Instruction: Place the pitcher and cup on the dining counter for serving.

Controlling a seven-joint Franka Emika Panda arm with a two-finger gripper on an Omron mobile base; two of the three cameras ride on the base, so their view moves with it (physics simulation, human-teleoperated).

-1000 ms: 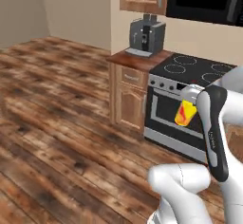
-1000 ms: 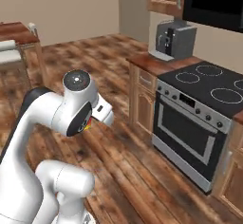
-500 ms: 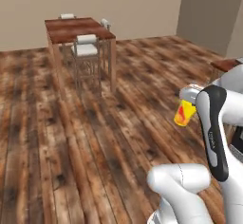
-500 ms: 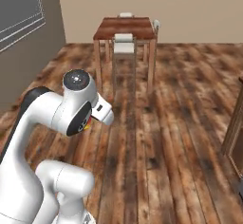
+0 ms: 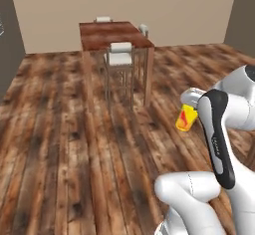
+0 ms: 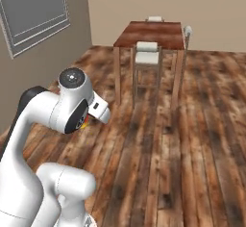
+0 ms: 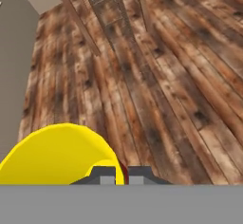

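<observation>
My base has swung round; my pincer (image 7: pixel 121 173), clamped on the small yellow tapered cup (image 5: pixel 186 118), faces the long reddish-brown wooden dining counter (image 5: pixel 115 35), upper centre, well apart.

Yellow cup (image 5: pixel 186 118) with a red mark hangs tilted above the floor, well apart from the glossy reddish-brown table (image 5: pixel 115 34)

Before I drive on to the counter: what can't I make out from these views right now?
- Gripper: fingers on the cup hidden by the arm in the left base view.
- Cup's lower part: cut off by the hand view's bottom edge.
- Dining counter: far end too small to check for the pitcher; mostly cut off in the hand view.
</observation>
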